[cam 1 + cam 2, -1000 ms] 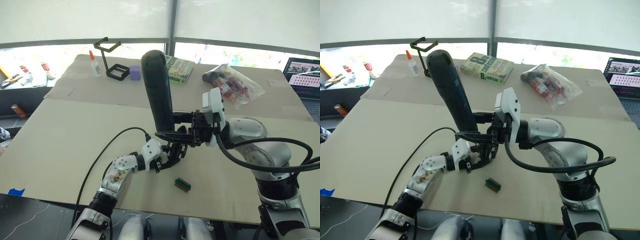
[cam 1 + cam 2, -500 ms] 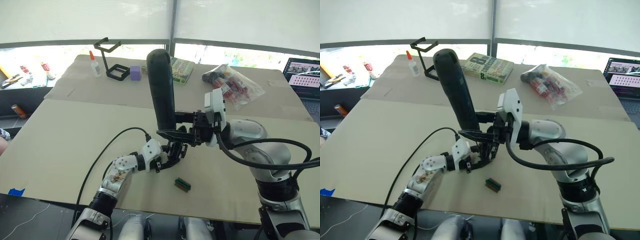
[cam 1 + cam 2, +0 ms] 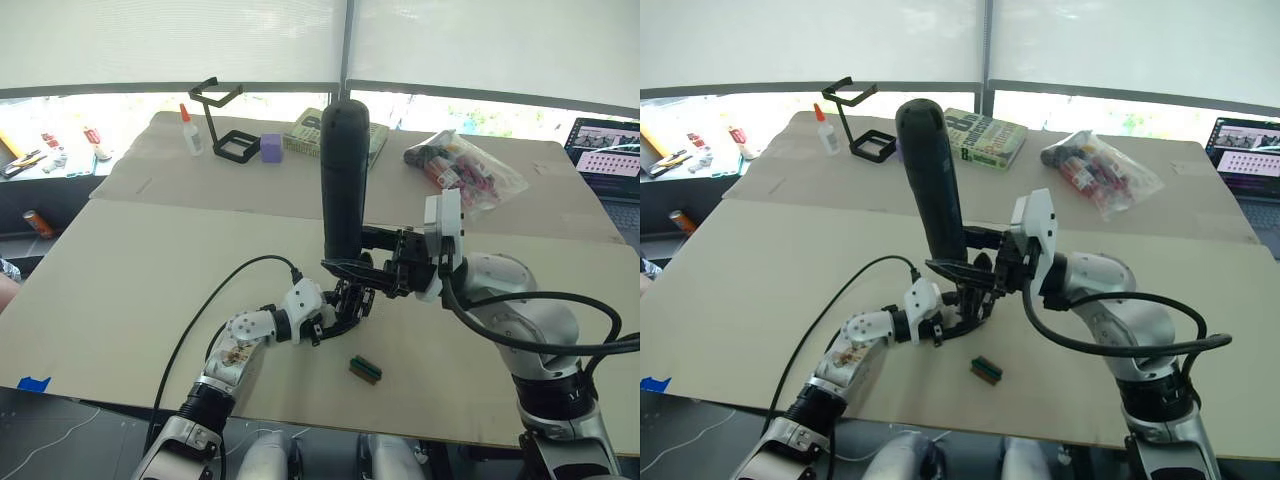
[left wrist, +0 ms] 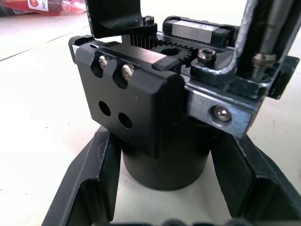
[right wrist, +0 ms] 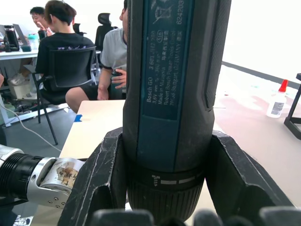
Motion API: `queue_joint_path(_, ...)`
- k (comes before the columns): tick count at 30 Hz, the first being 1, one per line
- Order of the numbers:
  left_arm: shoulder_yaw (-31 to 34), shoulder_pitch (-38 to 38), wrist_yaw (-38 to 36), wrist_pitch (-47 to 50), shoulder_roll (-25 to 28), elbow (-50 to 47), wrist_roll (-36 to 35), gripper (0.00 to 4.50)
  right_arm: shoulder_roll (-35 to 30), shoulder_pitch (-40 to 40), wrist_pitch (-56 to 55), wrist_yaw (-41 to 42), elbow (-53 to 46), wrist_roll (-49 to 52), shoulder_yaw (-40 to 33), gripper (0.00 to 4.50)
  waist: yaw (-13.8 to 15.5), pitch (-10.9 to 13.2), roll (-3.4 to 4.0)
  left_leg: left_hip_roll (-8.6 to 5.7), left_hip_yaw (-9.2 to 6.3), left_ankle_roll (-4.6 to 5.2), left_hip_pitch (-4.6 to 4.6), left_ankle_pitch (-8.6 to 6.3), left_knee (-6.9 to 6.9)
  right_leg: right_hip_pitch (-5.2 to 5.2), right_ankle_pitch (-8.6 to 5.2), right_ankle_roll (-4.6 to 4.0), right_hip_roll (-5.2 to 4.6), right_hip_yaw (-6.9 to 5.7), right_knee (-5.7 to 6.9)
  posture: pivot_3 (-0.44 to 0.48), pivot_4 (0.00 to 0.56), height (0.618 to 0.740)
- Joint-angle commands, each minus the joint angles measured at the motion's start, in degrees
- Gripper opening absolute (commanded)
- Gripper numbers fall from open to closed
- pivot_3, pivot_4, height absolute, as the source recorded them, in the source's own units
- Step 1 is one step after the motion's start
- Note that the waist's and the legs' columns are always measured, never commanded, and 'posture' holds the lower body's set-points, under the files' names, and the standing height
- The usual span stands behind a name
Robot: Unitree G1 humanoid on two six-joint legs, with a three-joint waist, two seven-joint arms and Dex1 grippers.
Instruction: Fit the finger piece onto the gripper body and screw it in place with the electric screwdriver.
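Both grippers were loaded: right gripper point(image 3: 352, 266) clamped the electric screwdriver point(image 3: 343, 175) near-upright, bit down over the gripper body point(image 4: 141, 117), which left gripper point(image 3: 962, 318) held by its round base on the table point(image 3: 130, 270)

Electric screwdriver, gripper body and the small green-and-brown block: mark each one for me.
electric screwdriver point(image 3: 343, 175): left eye view, middle of its black barrel.
gripper body point(image 4: 141, 113): left wrist view, front face of the black block.
green-and-brown block point(image 3: 366, 369): left eye view, centre of the block on the table.
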Motion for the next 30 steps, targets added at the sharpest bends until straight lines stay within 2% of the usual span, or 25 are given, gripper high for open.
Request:
queue_joint_path(1, -1.5, 0.3, -0.8, 0.9, -0.1, 1.1, 0.5, 2.28, -0.3, 2.7, -0.2, -0.9, 1.7, -3.3, 1.8, 1.93, 0.0, 0.0, 0.00, 0.00, 0.00, 0.00, 0.01, 0.00, 0.00, 0.00, 0.00, 0.00, 0.00, 0.00, 0.00, 0.000, 0.150, 0.740)
queue_joint_path(13, -1.6, 0.3, -0.9, 1.4, -0.2, 0.9, 0.3, 2.28, -0.1, 2.4, -0.9, -1.5, 1.6, -6.1, 6.0, 1.93, -0.1, -0.2, -0.05, 0.02, -0.01, 0.01, 0.06, -0.02, 0.00, 0.03, -0.01, -0.01, -0.03, 0.00, 0.00, 0.000, 0.150, 0.740)
queue_joint_path(30, -1.6, 0.3, -0.6, 2.0, -0.7, 1.0, 0.5, 2.28, 0.1, 4.4, -0.9, -0.9, -0.2, -5.7, 8.2, 1.93, 0.0, -0.5, -0.21, 0.03, -0.05, 0.12, 0.07, -0.09, -0.01, 0.03, -0.02, -0.03, -0.18, -0.06, -0.04, 0.000, 0.150, 0.740)
